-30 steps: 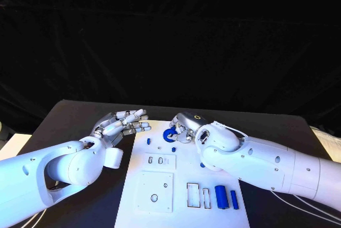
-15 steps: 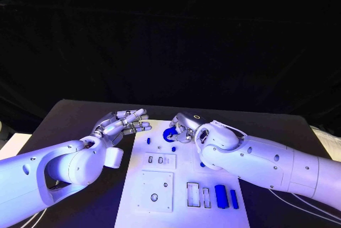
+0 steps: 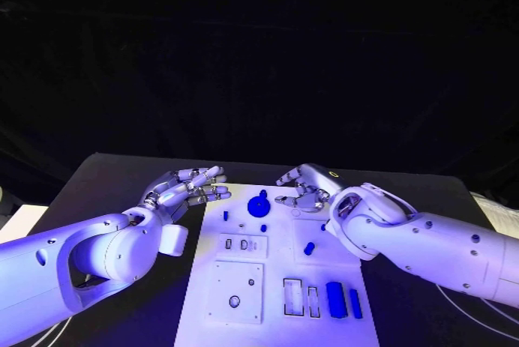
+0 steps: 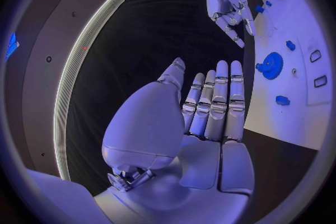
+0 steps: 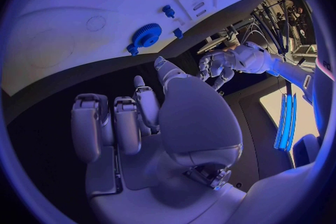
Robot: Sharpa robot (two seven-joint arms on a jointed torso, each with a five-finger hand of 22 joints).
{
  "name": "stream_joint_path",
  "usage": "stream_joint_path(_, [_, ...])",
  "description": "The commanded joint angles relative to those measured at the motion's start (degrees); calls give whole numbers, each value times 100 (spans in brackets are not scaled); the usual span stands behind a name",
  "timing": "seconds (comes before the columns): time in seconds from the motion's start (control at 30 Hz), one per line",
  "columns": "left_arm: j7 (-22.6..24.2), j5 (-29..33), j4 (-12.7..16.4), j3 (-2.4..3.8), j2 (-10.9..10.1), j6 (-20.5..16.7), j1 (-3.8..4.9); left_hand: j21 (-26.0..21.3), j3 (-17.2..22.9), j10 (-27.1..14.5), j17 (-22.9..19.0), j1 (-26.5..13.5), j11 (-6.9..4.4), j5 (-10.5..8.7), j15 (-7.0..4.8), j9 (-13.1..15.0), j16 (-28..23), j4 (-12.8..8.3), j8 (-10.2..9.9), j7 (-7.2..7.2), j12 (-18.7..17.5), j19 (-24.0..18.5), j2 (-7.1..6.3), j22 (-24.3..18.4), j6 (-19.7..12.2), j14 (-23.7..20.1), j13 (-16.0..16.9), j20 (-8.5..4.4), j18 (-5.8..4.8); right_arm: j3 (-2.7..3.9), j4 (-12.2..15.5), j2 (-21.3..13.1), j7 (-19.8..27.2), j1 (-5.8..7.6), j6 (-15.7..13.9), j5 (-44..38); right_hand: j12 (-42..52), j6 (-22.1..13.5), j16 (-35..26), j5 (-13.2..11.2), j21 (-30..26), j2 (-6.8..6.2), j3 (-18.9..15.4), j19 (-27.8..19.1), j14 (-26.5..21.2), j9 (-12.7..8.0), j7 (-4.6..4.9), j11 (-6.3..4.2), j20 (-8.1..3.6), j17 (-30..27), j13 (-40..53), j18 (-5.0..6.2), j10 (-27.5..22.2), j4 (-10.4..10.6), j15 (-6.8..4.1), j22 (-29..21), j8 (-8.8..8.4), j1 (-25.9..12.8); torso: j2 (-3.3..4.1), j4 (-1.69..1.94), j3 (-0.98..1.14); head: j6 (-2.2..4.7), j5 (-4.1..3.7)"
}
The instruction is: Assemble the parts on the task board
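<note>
The white task board (image 3: 279,258) lies in the middle of the black table. A blue gear (image 3: 259,206) sits at its far end, also seen in the left wrist view (image 4: 270,65) and the right wrist view (image 5: 147,35). Small blue pegs (image 3: 226,214) (image 3: 264,228) (image 3: 310,248) stand on the board. A blue cylinder (image 3: 334,298) and a blue bar (image 3: 355,303) lie at its near right. My left hand (image 3: 190,185) hovers by the far left corner, fingers stretched out and holding nothing. My right hand (image 3: 306,186) hangs just right of the gear, apart from it and holding nothing.
Near the front of the board are a square plate with a hole (image 3: 236,290) and two rectangular slots (image 3: 293,296). Two small slots (image 3: 244,244) lie behind the plate. Black table (image 3: 119,182) runs along both sides of the board.
My right hand has drawn back to the right from the blue gear, which stays in place on the board. The left hand has not moved.
</note>
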Motion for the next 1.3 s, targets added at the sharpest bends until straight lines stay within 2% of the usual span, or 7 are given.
stream_joint_path(0.03, [32,6,-21,2,22,119,7,-29,-14,-9,7,47,18,-30,23,-2,-30,-33,-21,17,-28,-1,3,-6,-14,-6,6,29,67,6,112,-299,1313,43,-204,1403,-22,33,-20,33,-20,-8,7,50,529,10,-7,-21,30,1164,270,-39,-42,-73,36,259,12,81,-48,-97,38,20,6])
stream_joint_path(0.2, [38,6,-62,-2,61,134,2,-29,-14,-9,7,47,18,-30,23,-2,-30,-33,-21,17,-28,-1,3,-6,-14,-6,6,29,67,6,90,-700,1633,47,-6,1906,-34,95,-12,46,-18,-64,-7,52,533,20,-19,-32,26,1180,262,-41,-49,-170,28,267,27,163,-93,-187,81,43,13])
stream_joint_path(0.43, [40,6,-125,-19,119,163,-19,-31,-10,-7,10,55,16,-28,22,-2,-34,-42,-20,13,-27,0,14,-8,-12,-4,6,29,68,3,-50,-1262,1878,-105,189,2241,-62,116,-18,102,-25,-117,-28,45,531,19,-24,-38,20,1172,242,-38,-64,-264,22,257,19,239,-120,-309,180,88,-11])
stream_joint_path(0.63, [38,6,-154,-26,179,189,-37,-31,-10,-7,10,55,16,-28,22,-2,-34,-42,-20,13,-27,0,14,-8,-12,-4,6,29,68,1,-328,-1343,1941,-260,281,2284,-70,105,-17,115,-26,-147,-45,44,531,15,-24,-39,18,1175,236,-38,-67,-300,21,255,8,264,-118,-375,245,78,-24])
stream_joint_path(0.73, [35,6,-175,-28,215,201,-48,-31,-10,-7,10,55,16,-28,22,-2,-34,-42,-20,13,-27,0,14,-8,-12,-4,6,29,68,1,-478,-1299,1953,-329,317,2282,-79,95,-17,118,-27,-154,-50,43,531,12,-23,-38,18,1175,230,-38,-71,-313,21,253,3,274,-107,-387,287,67,-23])
stream_joint_path(0.97, [30,6,-214,-33,278,218,-74,-31,-10,-7,10,55,16,-28,22,-2,-34,-42,-20,13,-27,0,14,-8,-12,-4,6,29,68,1,-773,-1148,1925,-442,370,2191,-83,75,-10,115,-27,-164,-60,43,534,7,-19,-35,17,1188,227,-38,-73,-328,22,255,-7,282,-85,-376,342,83,4])
stream_joint_path(1.3, [26,6,-244,-34,315,229,-98,-31,-10,-7,10,55,16,-28,22,-2,-34,-42,-20,13,-27,0,14,-8,-12,-4,6,29,68,2,-1122,-868,1845,-491,411,1819,-51,65,7,90,-19,-143,-60,50,541,5,-17,-34,18,1218,247,-41,-56,-344,24,270,-5,297,-60,-355,365,59,23])
